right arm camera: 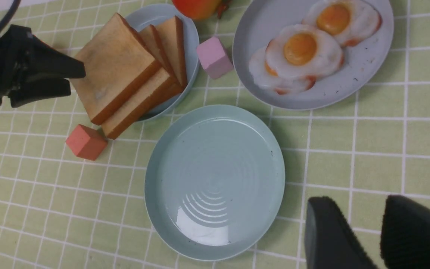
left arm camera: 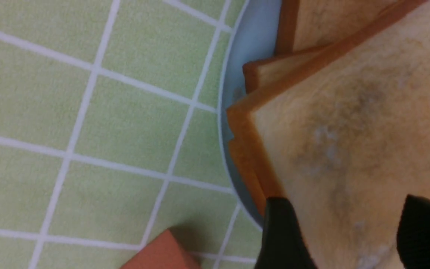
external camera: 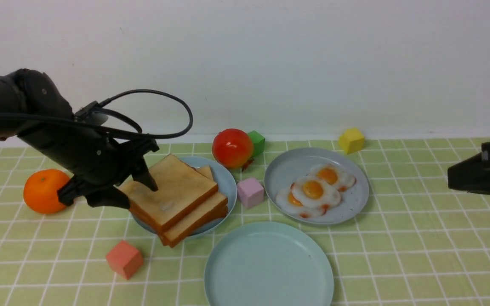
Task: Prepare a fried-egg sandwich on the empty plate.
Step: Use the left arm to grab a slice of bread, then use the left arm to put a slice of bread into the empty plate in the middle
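Left pincer: your left pincer (external camera: 140, 196) sits left of centre in the front view. Its jaws are apart at the left corner of the top toast slice (external camera: 172, 189), one finger (external camera: 147, 176) on the slice's face and the other at its crust. They do not clamp it.
Toast: the slices are stacked on the light-blue plate (external camera: 229, 182), and the top one overhangs the rim toward the pincer.
Empty plate: the empty plate (external camera: 268, 265) lies bare at bottom centre, below and right of the toast and the left pincer.
Fried eggs: three overlapping fried eggs (external camera: 313, 190) lie on the grey-blue plate (external camera: 355, 204), right of centre, just above the empty plate.
Right pincer: your right pincer (right arm camera: 364, 200) has its fingers slightly apart and holds nothing. It hangs over the bench (external camera: 419, 255), beside the empty plate.
In the way: a pink cube (external camera: 250, 192) stands between the two upper plates, and a salmon cube (external camera: 123, 258) stands below the toast.
Around: an orange (external camera: 43, 191) is at the left. A red fruit (external camera: 232, 148), a green cube (external camera: 257, 142) and a yellow cube (external camera: 351, 140) stand at the back.
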You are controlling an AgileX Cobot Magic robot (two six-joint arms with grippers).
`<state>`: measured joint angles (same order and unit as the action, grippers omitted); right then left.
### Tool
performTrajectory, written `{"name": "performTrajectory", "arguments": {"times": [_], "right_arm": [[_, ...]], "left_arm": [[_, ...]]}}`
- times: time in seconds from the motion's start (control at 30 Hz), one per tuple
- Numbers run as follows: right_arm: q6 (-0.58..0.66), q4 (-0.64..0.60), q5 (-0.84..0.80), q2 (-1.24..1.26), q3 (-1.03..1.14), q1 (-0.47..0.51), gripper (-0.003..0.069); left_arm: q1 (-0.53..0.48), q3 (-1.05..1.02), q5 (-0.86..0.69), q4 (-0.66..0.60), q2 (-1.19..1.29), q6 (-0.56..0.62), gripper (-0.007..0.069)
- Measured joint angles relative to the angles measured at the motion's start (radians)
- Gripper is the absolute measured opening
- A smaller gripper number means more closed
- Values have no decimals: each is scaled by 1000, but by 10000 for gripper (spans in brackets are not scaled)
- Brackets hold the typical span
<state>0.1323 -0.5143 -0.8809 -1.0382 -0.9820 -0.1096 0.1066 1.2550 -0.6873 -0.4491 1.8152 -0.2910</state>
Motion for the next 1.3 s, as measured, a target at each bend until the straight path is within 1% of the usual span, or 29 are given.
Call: {"name": "performTrajectory", "arguments": {"times": [0.13,0.23,0.33,0.37,0.43,0.47,0.5,0.57,0.63,0.67,0.77,0.83,1.1,1.17,1.2,1.23,1.3], "right_arm": [[0,0,0,0,0,0,241],[0,0,0,0,0,0,241],[1,0,0,0,0,0,241],[1,0,0,0,0,0,241],[1,0,0,0,0,0,241],[1,0,0,0,0,0,241],[1,0,0,0,0,0,241],[1,0,-1,0,0,0,241],[1,0,-1,0,0,0,241],[1,0,-1,0,0,0,241],[1,-1,-2,0,0,0,241],[1,-1,-2,0,0,0,241],[1,-1,-2,0,0,0,241],[1,-1,-2,0,0,0,241],[1,-1,-2,0,0,0,241],[1,-1,0,0,0,0,241],[1,-1,3,0,0,0,241]], "left_arm": [[0,1,32,-18,31,-7,402],[-4,1,38,-20,49,-13,360],[-5,1,47,-22,51,-16,302],[-5,1,48,-23,51,-16,302],[-5,1,52,-25,52,-16,227],[-5,1,52,-25,52,-16,221],[-5,1,55,-26,52,-16,177],[-5,1,55,-28,52,-18,125],[-5,1,55,-28,52,-18,99],[-5,2,55,-28,51,-18,64],[-5,2,58,-28,36,-14,-1],[-5,2,62,-28,21,-8,-13],[-5,2,62,-44,-39,62,-13],[-5,2,62,-93,-41,137,-13],[-5,2,62,-104,-41,144,-13],[-5,2,60,-160,-41,209,-13],[-5,2,58,-232,-41,298,-13]]}}
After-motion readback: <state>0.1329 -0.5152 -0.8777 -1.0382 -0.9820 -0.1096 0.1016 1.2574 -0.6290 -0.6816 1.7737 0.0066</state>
